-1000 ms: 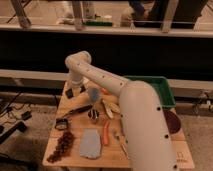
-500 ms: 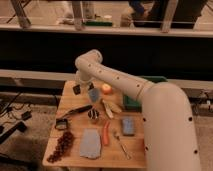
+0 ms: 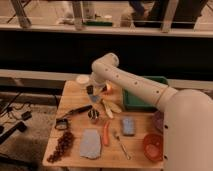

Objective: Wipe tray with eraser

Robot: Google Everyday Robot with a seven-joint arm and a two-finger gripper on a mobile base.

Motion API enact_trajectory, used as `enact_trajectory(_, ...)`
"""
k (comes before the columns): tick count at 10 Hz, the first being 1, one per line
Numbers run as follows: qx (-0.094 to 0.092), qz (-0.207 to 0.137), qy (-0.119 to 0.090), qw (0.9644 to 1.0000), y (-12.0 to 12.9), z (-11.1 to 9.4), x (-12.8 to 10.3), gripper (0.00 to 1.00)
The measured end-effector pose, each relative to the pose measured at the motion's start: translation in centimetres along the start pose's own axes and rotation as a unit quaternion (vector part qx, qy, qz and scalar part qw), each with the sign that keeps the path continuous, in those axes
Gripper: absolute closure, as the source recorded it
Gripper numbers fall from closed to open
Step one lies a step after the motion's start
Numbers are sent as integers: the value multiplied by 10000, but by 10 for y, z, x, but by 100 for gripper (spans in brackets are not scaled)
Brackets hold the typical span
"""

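The green tray (image 3: pixel 131 102) lies at the table's far right, partly hidden behind the arm; the gripper (image 3: pixel 92 91) hangs to its left.

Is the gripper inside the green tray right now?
No, the gripper hangs over the wooden table, left of the tray.

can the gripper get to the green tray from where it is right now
Probably yes. The gripper hangs over the far side of the table, just left of the green tray, whose near-left part shows bare. Only the arm's own forearm crosses above the tray, so a short move right looks unobstructed.
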Motion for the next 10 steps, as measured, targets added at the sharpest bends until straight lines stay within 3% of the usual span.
enact_trajectory(10,-4,30,-14,10000,0,1,-2,82)
